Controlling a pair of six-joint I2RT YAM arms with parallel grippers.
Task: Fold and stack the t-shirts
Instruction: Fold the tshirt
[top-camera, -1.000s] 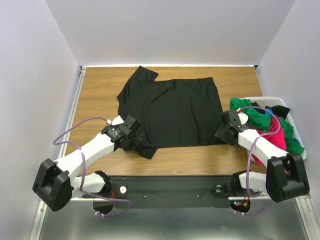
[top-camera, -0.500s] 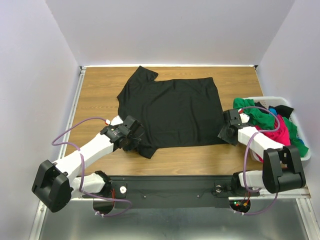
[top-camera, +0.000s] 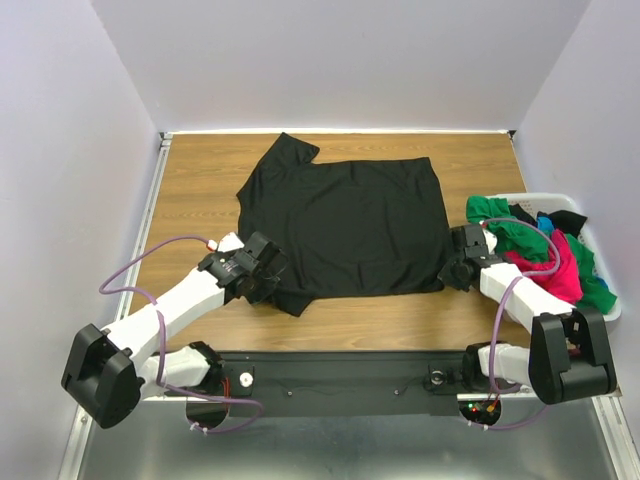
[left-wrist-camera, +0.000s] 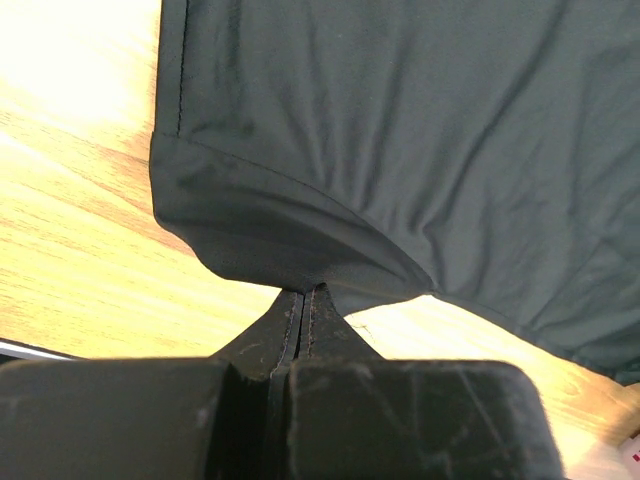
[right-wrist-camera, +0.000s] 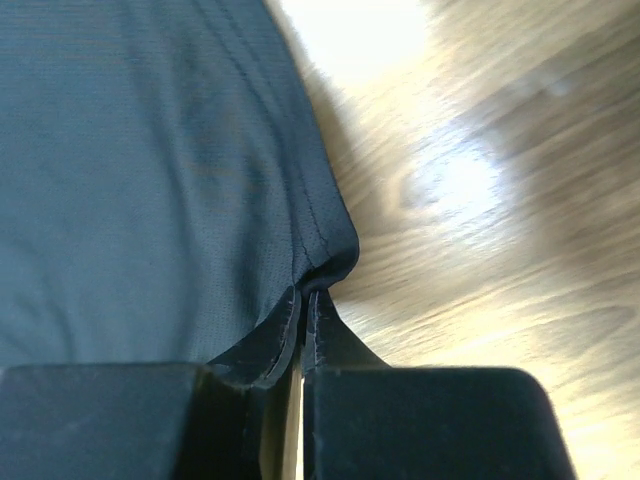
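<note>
While the black shirt lies spread flat across the middle of the wooden worktop, one sleeve pointing to the far side and the other toward us, we hold it at two near corners. Our left hand is clenched on the near sleeve, and the cloth bunches into a soft fold just ahead of the pressed-together fingers. Our right hand pinches the near right corner of the hem, with the stitched edge caught between its fingers. At the right edge of the worktop the white basket holds a loose heap in which we make out a green shirt and a pink shirt, just beside our right arm.
</note>
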